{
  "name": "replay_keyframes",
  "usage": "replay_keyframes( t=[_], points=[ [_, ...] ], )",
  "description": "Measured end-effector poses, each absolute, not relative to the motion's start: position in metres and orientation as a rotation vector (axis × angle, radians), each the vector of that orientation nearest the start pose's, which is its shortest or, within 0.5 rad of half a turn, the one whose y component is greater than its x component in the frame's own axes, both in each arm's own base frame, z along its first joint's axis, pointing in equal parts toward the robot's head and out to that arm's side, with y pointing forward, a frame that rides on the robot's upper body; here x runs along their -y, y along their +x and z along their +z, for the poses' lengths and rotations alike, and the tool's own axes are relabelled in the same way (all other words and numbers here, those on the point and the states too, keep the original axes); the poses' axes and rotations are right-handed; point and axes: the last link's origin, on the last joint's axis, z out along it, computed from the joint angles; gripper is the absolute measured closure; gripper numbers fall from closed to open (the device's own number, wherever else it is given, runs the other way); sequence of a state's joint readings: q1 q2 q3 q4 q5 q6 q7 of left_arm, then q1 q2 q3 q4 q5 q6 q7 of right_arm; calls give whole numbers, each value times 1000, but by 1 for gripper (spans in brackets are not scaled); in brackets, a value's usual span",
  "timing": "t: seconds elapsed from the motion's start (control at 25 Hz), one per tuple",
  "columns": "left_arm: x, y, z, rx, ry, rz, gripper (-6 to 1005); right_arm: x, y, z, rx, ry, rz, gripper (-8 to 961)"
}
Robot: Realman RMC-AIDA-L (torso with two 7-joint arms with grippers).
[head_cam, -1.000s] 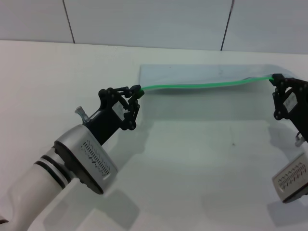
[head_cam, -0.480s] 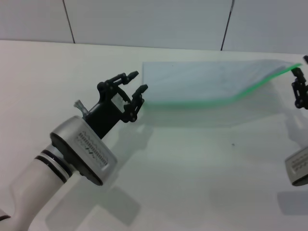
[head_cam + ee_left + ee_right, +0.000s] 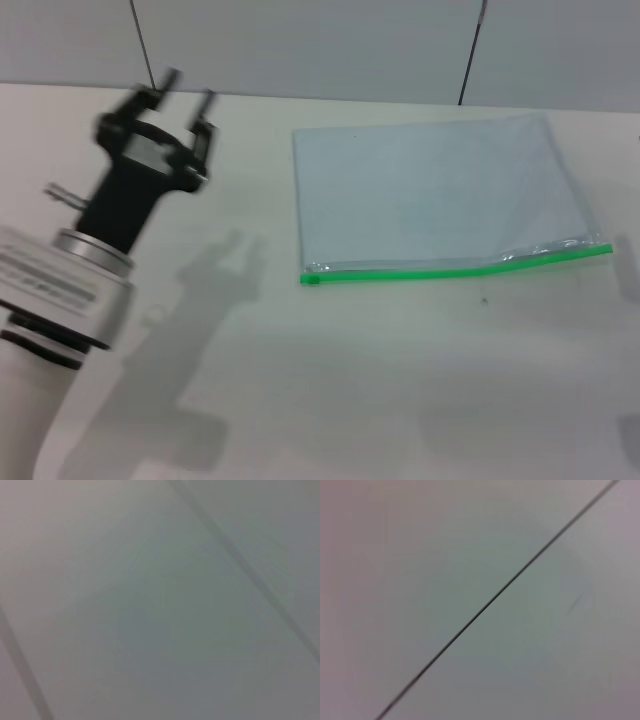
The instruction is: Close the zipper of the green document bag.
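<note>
The green document bag [image 3: 430, 195] lies flat on the white table in the head view, right of centre. Its zipper [image 3: 455, 267] runs as a bright green strip along the near long edge, from the left corner to the right corner. My left gripper [image 3: 186, 84] is raised at the far left, well away from the bag, open with nothing between its fingers. My right gripper is out of the head view. Both wrist views show only pale wall panels with dark seams.
The white table [image 3: 350, 380] spreads around the bag. A panelled wall [image 3: 320, 45] stands behind its far edge. My left arm's silver wrist [image 3: 60, 285] fills the near left corner.
Both grippers let go of the zipper ends and the bag dropped flat onto the table. The left arm swung up and to the left; the right arm left the view.
</note>
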State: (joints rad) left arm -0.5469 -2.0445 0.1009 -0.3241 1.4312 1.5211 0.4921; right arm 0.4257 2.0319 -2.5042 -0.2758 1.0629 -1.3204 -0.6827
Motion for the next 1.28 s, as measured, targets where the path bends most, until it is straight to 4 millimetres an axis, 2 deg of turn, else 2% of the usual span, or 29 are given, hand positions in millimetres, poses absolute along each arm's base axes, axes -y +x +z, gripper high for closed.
replay_keyframes(
  t=[0.16,0.28,0.36,0.6,0.84,1.04,1.28],
  points=[
    [-319,-271,-14,29,-1541,-677,644,-325,295,7,55,-1511,482,402],
    [-321,-286,0,140,-1495,-733,644,-317,292,18,-74,-1463,722,362],
    [-319,-295,8,206,-1470,-781,643,-315,291,22,-109,-1458,801,335],
    [-318,-310,29,357,-1425,-946,642,-313,297,29,-164,-1452,872,335],
    [-316,-319,38,411,-1364,-975,641,-314,294,28,-209,-1466,940,335],
    [-319,-316,35,412,-1379,-977,450,-314,293,27,-208,-1473,949,335],
    [-321,-313,33,417,-1387,-983,299,-314,293,27,-206,-1474,949,335]
  ],
)
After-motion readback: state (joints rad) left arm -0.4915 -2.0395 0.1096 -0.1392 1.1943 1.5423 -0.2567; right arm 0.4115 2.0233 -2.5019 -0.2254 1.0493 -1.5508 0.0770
